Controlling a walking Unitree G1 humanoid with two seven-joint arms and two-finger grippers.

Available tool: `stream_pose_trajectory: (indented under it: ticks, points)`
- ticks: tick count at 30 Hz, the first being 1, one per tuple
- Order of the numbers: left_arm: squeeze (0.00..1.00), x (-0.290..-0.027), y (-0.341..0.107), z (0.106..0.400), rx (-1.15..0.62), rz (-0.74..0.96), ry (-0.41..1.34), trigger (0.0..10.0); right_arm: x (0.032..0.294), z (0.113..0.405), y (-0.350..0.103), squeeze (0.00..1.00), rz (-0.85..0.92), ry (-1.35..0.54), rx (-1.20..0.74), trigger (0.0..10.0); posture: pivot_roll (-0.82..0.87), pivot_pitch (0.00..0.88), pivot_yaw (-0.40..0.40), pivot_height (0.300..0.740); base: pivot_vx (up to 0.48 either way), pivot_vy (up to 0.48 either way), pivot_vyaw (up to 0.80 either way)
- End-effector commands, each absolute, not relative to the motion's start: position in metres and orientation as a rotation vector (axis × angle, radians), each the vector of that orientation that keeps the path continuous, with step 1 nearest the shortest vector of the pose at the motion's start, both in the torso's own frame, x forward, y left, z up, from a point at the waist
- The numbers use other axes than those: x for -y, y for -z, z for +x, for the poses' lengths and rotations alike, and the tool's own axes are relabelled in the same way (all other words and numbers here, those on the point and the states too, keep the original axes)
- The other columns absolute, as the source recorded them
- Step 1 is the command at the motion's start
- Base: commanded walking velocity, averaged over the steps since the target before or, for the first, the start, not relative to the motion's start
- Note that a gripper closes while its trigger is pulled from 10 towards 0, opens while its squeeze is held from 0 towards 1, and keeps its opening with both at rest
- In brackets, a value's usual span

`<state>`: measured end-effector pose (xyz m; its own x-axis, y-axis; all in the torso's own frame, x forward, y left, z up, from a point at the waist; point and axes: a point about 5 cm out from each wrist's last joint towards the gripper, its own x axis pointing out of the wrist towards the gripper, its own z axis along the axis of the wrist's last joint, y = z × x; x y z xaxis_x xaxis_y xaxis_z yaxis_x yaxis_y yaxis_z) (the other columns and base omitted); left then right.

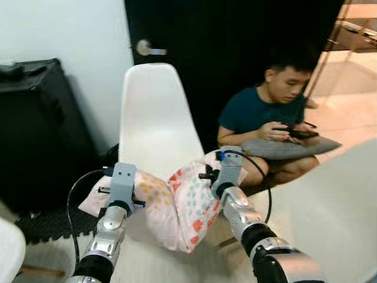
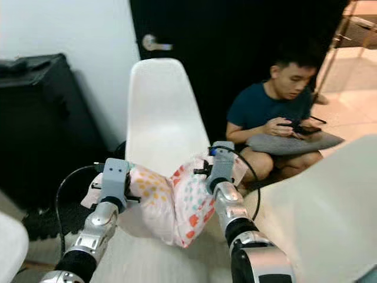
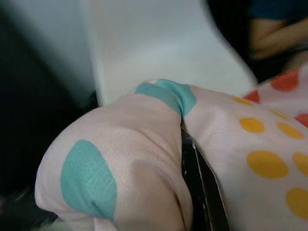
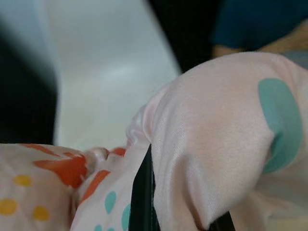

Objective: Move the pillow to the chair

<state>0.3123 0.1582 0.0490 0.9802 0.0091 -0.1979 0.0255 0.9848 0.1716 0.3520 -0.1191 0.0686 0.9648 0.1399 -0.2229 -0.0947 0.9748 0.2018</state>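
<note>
Left pincer (image 1: 121, 190) lower left of frame, fingertips buried in fabric; in the left wrist view a black finger (image 3: 199, 183) runs through a pinched fold, so it is clenched on the pillow (image 1: 171, 203). Pillow is pale pink with yellow, teal and red dots, sagging at lower centre between the two arms, held above the front of the white chair (image 1: 154, 124). Whether its underside touches the seat is hard to tell; the seat is mostly covered by pillow and arms.

Right pincer (image 1: 219, 177) just right of centre, also grasping the pillow's other end; right wrist view shows a dark finger (image 4: 142, 192) wedged in bunched cloth, tips hidden.

Both wrist views blurred, backgrounds soft.

Room: black case (image 1: 35, 135) at left against a white wall, dark door (image 1: 230, 53) with a metal handle (image 1: 144, 48) behind the chair back. Right of the chair a person (image 1: 271, 118) sits on the floor holding a dark device over a grey cushion (image 1: 288, 147). Pale surface (image 1: 330, 218) fills lower right, cut off by the frame edge. Tiled floor upper right.
</note>
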Motion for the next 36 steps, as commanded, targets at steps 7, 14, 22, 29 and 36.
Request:
stream_pose_trajectory:
  ticks: [7,14,22,29,36]
  points:
    - [0.00,-0.161,-0.053,0.314,-0.174,0.172,-0.002,10.0,0.117,0.357,-0.080,0.00,0.201,-0.114,-0.176,10.0,0.06,0.000,-0.008,0.740,0.000,0.000,-0.80]
    - [0.00,-0.159,-0.057,0.317,-0.157,0.173,0.008,10.0,0.119,0.357,-0.079,0.00,0.138,-0.133,-0.182,10.0,0.05,0.000,-0.005,0.740,0.000,0.000,-0.80]
    - [0.00,-0.156,-0.059,0.320,-0.171,0.159,0.035,10.0,0.118,0.357,-0.079,0.00,0.138,-0.122,-0.195,10.0,0.05,0.000,-0.005,0.740,0.000,0.000,-0.80]
    - [0.00,-0.151,-0.062,0.323,-0.166,0.152,0.061,10.0,0.120,0.358,-0.081,0.00,0.127,-0.119,-0.192,10.0,0.04,0.000,-0.007,0.740,0.000,0.000,-0.80]
    - [0.00,-0.148,-0.064,0.324,-0.158,0.111,0.081,10.0,0.124,0.361,-0.084,0.00,0.149,-0.108,-0.181,10.0,0.04,0.000,-0.009,0.740,0.000,0.000,-0.80]
